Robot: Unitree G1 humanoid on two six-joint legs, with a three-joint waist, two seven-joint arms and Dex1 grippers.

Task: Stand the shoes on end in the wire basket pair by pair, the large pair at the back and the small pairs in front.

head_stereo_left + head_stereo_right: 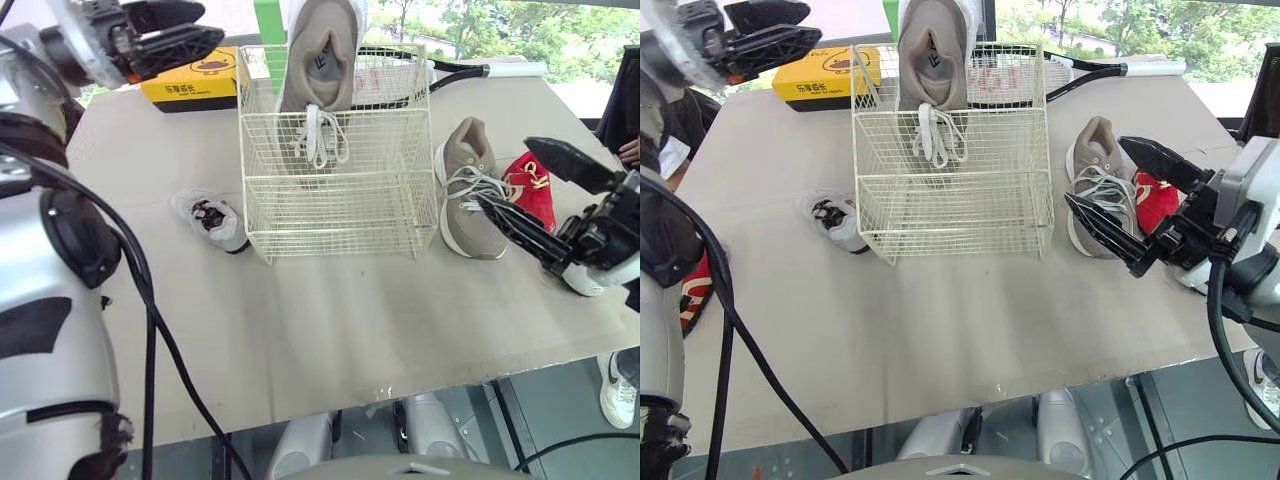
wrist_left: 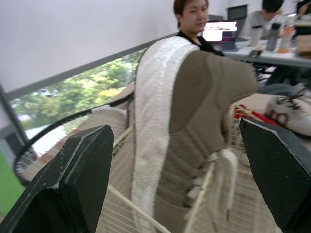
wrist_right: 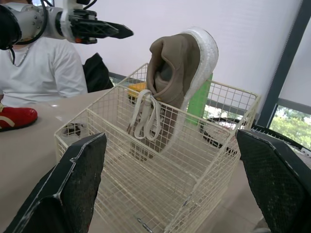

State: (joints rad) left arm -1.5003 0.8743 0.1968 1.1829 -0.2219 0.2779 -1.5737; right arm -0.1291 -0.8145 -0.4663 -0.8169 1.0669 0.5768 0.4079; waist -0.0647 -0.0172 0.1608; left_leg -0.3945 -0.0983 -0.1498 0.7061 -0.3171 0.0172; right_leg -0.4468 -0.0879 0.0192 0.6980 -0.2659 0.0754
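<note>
Wire basket (image 1: pixel 340 205) mid-worktop (image 1: pixel 330 330), one tan shoe (image 1: pixel 318 80) on end at its back | second tan shoe (image 1: pixel 470 190) lies just right of the basket, red shoe (image 1: pixel 535 195) beside it | left pincer (image 1: pixel 208 25) released, raised, empty | right pincer (image 1: pixel 507 175) released, near second tan shoe

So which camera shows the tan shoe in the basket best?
Right wrist view: the tan shoe shows whole, on end in the wire basket. Both eye views crop its top; the left wrist view catches part.
</note>
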